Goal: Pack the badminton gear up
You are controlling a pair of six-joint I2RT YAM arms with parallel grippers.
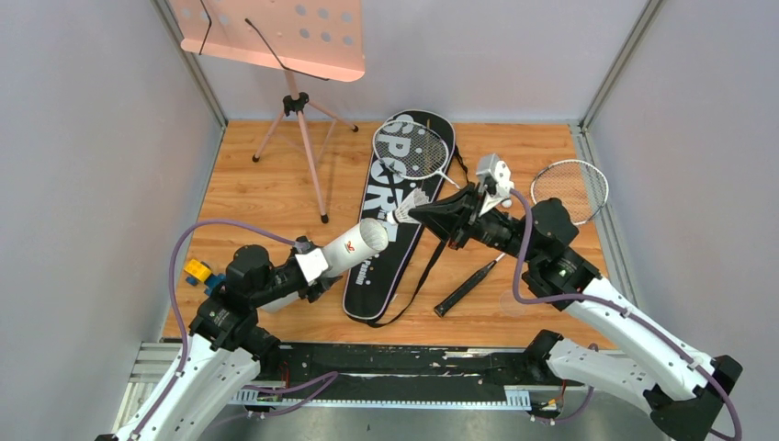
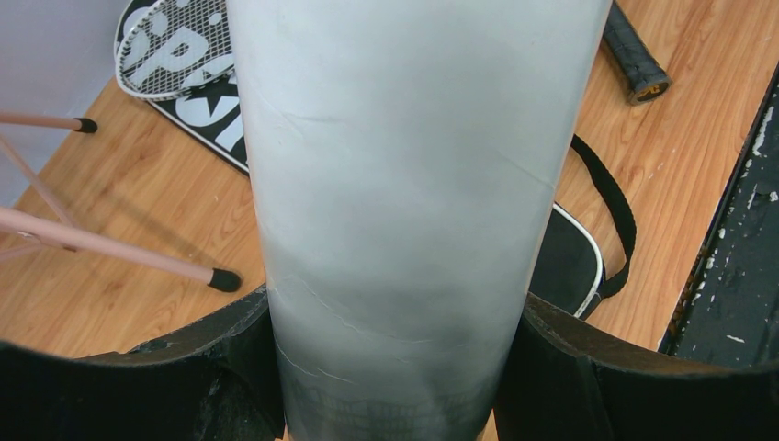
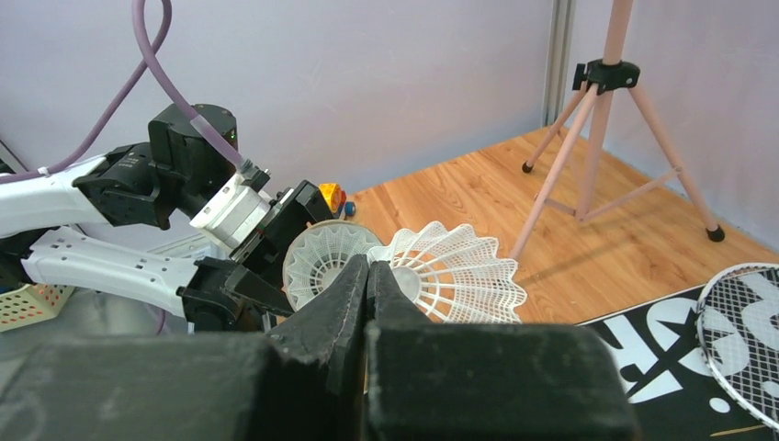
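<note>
My left gripper [image 1: 312, 266] is shut on the long white tube [image 1: 354, 246], its fingers pressed to both sides of the tube [image 2: 404, 184]. The tube's open mouth [image 1: 375, 237] faces the right gripper, and a white shuttlecock [image 3: 326, 266] sits in it. My right gripper [image 1: 413, 213] is shut on the skirt rim of another white shuttlecock [image 3: 455, 271], held just in front of the tube's mouth. The black SPORT bag [image 1: 404, 175] lies flat with one silver racket [image 1: 413, 149] on its far end. A second racket [image 1: 570, 188] lies to the right, its black handle [image 1: 468, 287] near the front.
A pink perforated music stand [image 1: 276, 37] stands at the back left, its tripod legs [image 3: 597, 119] spread on the wooden floor. A small yellow and blue toy [image 1: 197, 272] sits at the left edge. The bag's black strap [image 2: 615, 211] trails toward the front rail.
</note>
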